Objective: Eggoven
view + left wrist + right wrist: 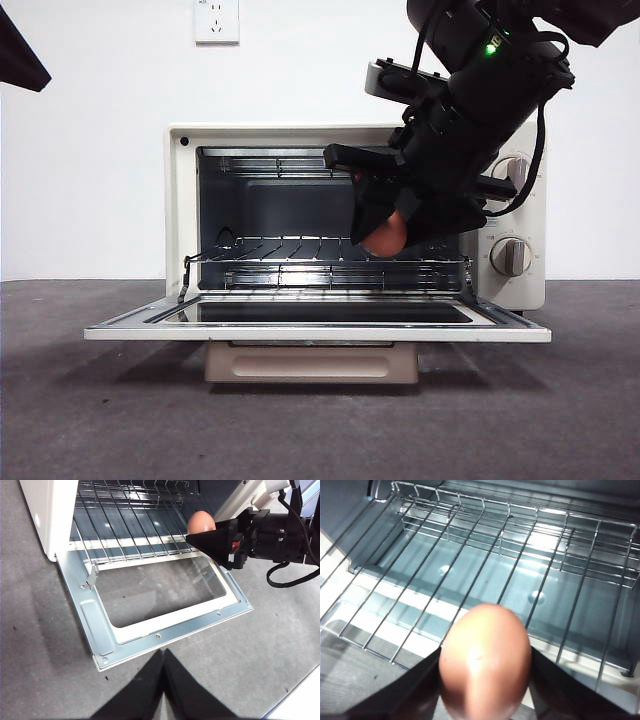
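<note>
The cream toaster oven point(180, 200) stands with its door point(320, 330) folded down flat and its wire rack point(330, 250) showing inside. My right gripper point(385, 235) is shut on the reddish-brown egg point(387, 234), held at the right side of the oven mouth just above the rack. From the right wrist the egg point(485, 662) fills the near view between the jaws, over the rack point(485, 560). In the left wrist view the egg point(201, 522) sits at the tip of the right gripper point(210, 537). My left gripper point(163, 655) hovers shut over the table in front of the door point(100, 625).
Two knobs point(511, 256) sit on the oven's right panel behind the right arm. The beige handle point(312, 362) hangs under the open door. Grey table point(100, 420) stretches in front. A black arm tip point(20, 55) shows at the top left corner.
</note>
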